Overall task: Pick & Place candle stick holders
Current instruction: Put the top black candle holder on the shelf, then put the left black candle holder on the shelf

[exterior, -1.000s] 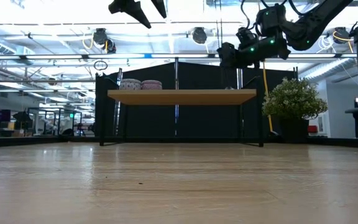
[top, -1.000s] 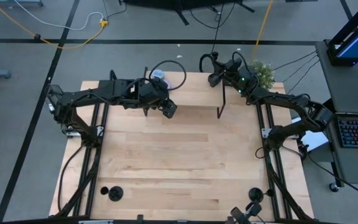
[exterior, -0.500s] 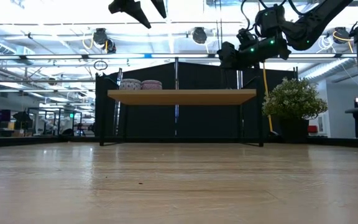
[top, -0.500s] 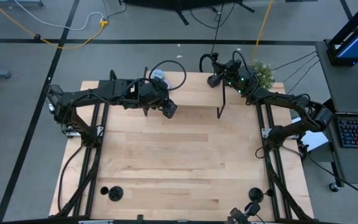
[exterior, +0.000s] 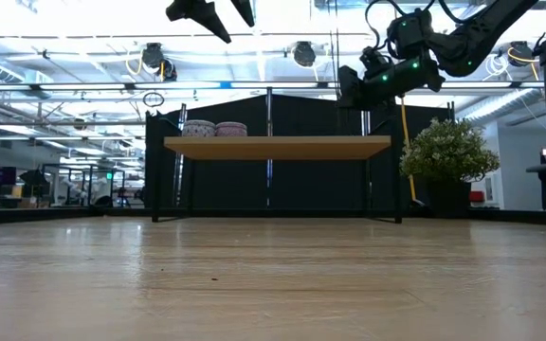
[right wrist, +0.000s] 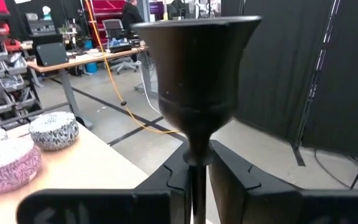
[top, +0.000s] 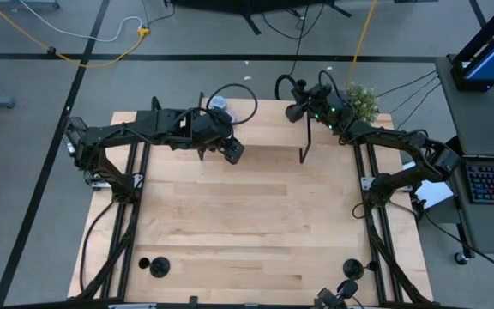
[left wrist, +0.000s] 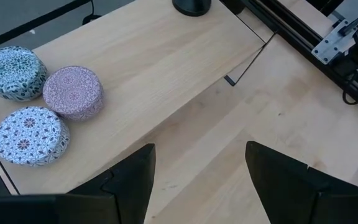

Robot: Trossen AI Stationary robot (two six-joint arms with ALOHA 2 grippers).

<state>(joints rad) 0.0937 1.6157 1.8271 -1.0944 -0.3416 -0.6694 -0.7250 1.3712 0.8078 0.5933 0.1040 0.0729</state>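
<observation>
While the right gripper (right wrist: 191, 165) is clenching the stem of one candle stick holder (right wrist: 194, 68) at about 1 o'clock on the table, over the right end of the raised shelf (left wrist: 166, 68), the placing step is looking nearly done. Next it is calling for a clean release and a straight lift. The left gripper (left wrist: 197, 174) is hanging spread and empty near 12 o'clock. Both wrist views are showing three patterned tins (left wrist: 73, 92); only the high view is showing two more holders (top: 157, 267) waiting at 7 and 5 o'clock.

Overhead looks straight down, low skims tabletop, both share shelf (exterior: 278, 146)
</observation>
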